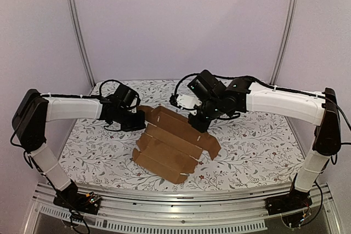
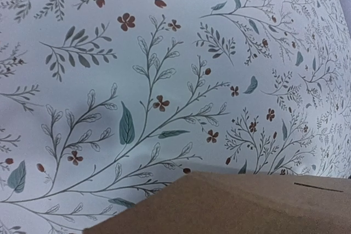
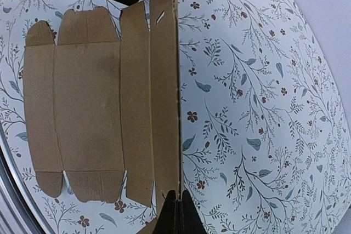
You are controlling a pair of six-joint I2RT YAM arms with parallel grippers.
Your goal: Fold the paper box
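Your left gripper sits at the ten o'clock corner of the box. You cannot tell its grip, because its own camera shows only cardboard and cloth. The box lies mid-table, mostly flat, with one long far panel raised. Your right gripper, at two o'clock, is pinched tight on that panel's edge. Most folds look undone.

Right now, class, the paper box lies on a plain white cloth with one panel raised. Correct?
No: the cloth is printed with leaves and flowers, not plain, as the right wrist view shows. The paper box does have one panel raised.
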